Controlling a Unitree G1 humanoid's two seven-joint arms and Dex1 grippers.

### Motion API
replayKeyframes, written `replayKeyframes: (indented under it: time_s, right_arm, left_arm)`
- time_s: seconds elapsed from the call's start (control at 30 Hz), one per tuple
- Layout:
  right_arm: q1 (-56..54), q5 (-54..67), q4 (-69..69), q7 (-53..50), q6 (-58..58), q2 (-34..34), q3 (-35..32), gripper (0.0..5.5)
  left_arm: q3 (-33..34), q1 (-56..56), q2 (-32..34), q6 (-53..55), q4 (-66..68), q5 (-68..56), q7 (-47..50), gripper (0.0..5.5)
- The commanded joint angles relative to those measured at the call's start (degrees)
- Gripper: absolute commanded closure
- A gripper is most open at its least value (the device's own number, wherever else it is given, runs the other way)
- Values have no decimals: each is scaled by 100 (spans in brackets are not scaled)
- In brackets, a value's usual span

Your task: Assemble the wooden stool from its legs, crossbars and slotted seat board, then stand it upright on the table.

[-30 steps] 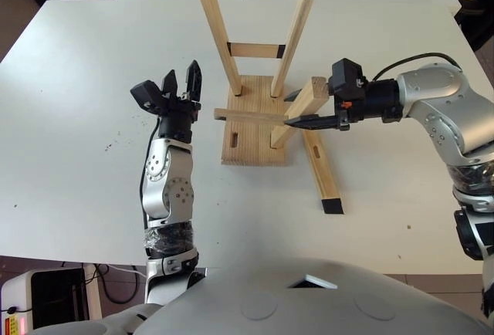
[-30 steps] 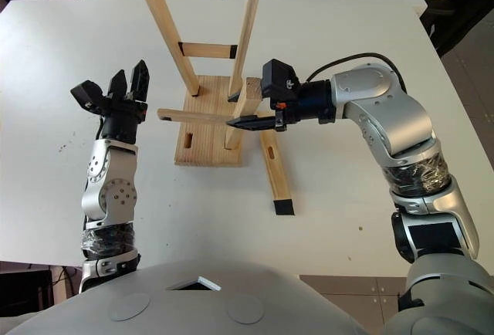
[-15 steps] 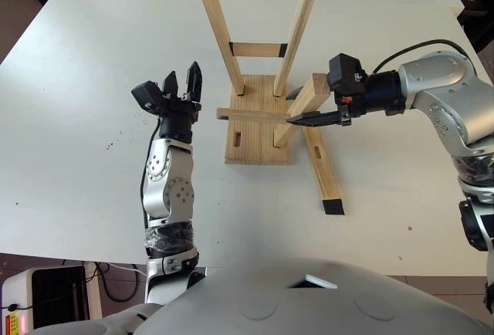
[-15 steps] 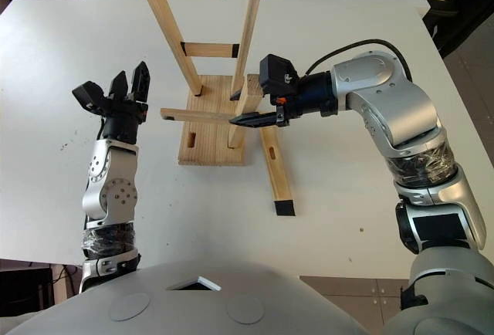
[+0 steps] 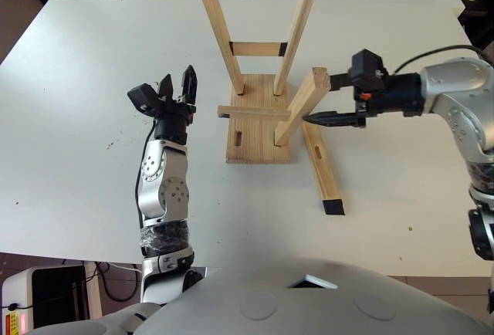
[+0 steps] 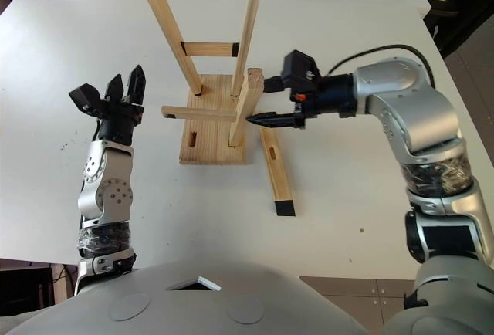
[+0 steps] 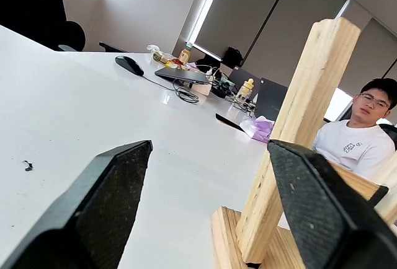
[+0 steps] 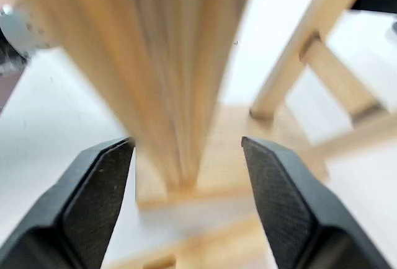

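- on the white table (image 5: pixel 77 80) the slotted seat board (image 5: pixel 253 148) lies flat, slots facing up.
- at the board's far edge two legs (image 5: pixel 221 38) stand in it, joined partway up by a short crossbar (image 5: pixel 255 49).
- at the board's near right corner a third leg (image 5: pixel 301 107) rises, and a thin crossbar (image 5: pixel 247 110) runs from it over the board toward its left edge.
- just right of the board a fourth leg (image 5: pixel 322 169) lies loose on the table.
- right gripper (image 5: pixel 309 119) hangs level just right of the board, fingers apart and gripping nothing, tips just beside the third leg; i cannot tell whether they touch it.
- left gripper (image 5: pixel 177 77) is held left of the board, apart from it, fingers spread wide and empty.
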Motion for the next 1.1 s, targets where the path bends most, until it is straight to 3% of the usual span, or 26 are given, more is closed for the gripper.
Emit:
replayKeyframes:
  time_s: [0.03, 0.27, 0.5, 0.73, 1.1]
  right_arm:
    - [684, 5, -284, -229, 197, -226, -266, 232]
    - [2202, -245, -1578, -2484, 1534, 456, -709, 232]
    - [3063, -617, -2850, -4409, 2554, 1656, -408, 232]
    - [3597, -530, -3468, -5073, 3404, 2175, -602, 232]
    - [3940, -742, -3227, -5460, 3169, 2485, -235, 232]
  left_arm:
    - [173, 131, 168, 24, 105, 0, -69, 205]
    - [732, 662, 27, 240, -127, -388, 359, 205]
    - [1002, 849, -78, 486, -323, -618, 806, 205]
    - [896, 1040, 40, 790, -659, -336, 1016, 205]
    - [723, 527, 222, 960, -473, -269, 934, 205]
